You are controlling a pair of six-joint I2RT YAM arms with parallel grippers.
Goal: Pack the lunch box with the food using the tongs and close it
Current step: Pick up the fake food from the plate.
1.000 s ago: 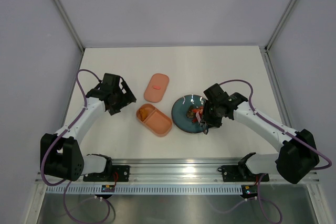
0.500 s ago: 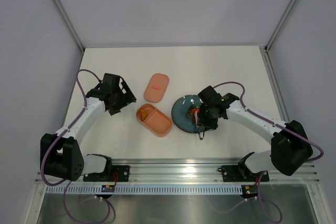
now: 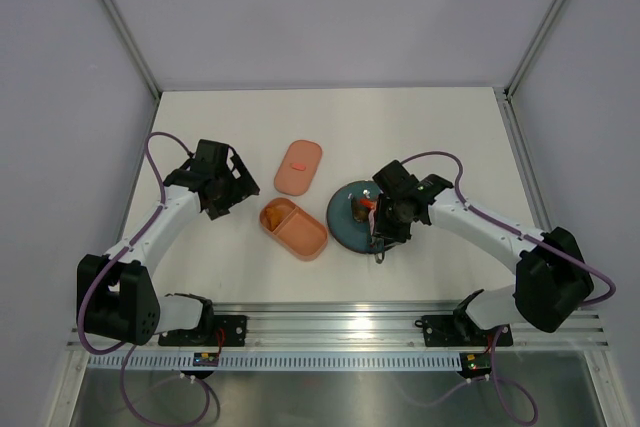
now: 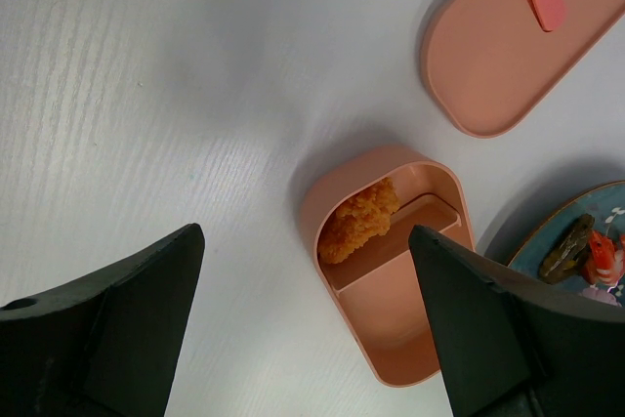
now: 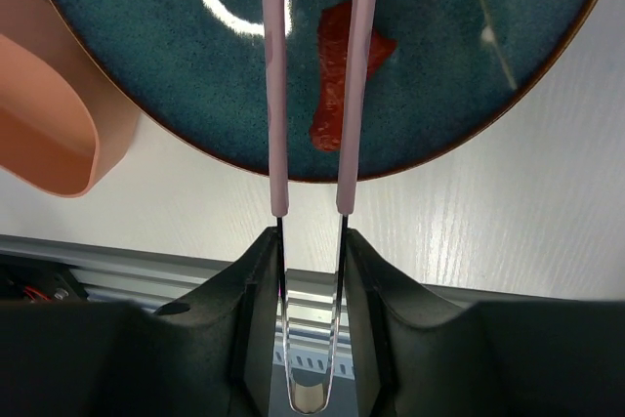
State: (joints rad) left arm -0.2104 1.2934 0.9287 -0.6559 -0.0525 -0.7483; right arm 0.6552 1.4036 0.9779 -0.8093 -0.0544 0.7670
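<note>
The salmon-pink lunch box [image 3: 293, 228] lies open, and an orange piece of food [image 4: 359, 222] sits in its smaller compartment [image 4: 391, 241]. Its lid [image 3: 298, 167] lies flat just behind it. My right gripper [image 5: 311, 241] is shut on the tongs [image 5: 276, 95], squeezing their two arms. They reach over the teal plate [image 5: 146, 46] on either side of a red piece [image 5: 332, 95]; their tips run out of the wrist view. A dark brown piece [image 4: 566, 249] also lies on the plate. My left gripper [image 4: 305, 236] hangs open, left of the box and above the table.
The teal plate [image 3: 340, 232] lies right beside the box's right end. A metal rail [image 3: 340, 322] runs along the near table edge, just below the plate. Grey walls enclose the table on three sides.
My right gripper has moved left, further over the plate, and the tongs' arms have been squeezed closer together. The left arm has not moved.
</note>
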